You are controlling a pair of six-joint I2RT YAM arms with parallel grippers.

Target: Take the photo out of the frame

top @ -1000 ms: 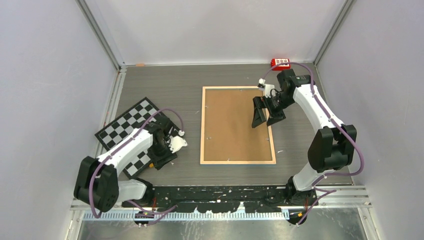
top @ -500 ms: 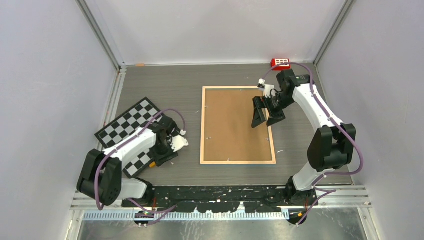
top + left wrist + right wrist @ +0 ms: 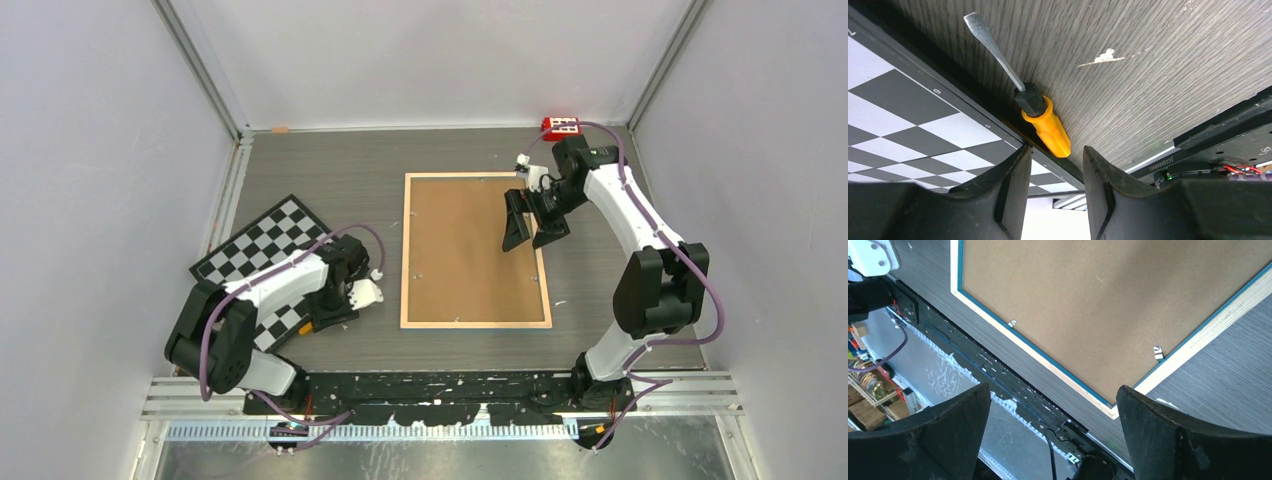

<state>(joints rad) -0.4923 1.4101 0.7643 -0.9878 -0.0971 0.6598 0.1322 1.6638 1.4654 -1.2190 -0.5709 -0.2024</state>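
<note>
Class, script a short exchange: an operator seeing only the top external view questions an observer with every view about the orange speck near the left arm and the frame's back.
Operator: What is that orange speck by the left end effector?
Observer: A flat-blade screwdriver with an orange handle, lying on the table along the chequered board's edge, ungripped.
Operator: What holds the back of the frame in?
Observer: Small metal clips sit at the fibreboard's edge, just inside a thin blue border.

Chequered board (image 3: 255,245) on L; orange screwdriver (image 3: 1034,104) just beside its edge; red block (image 3: 561,126) back R.
</note>
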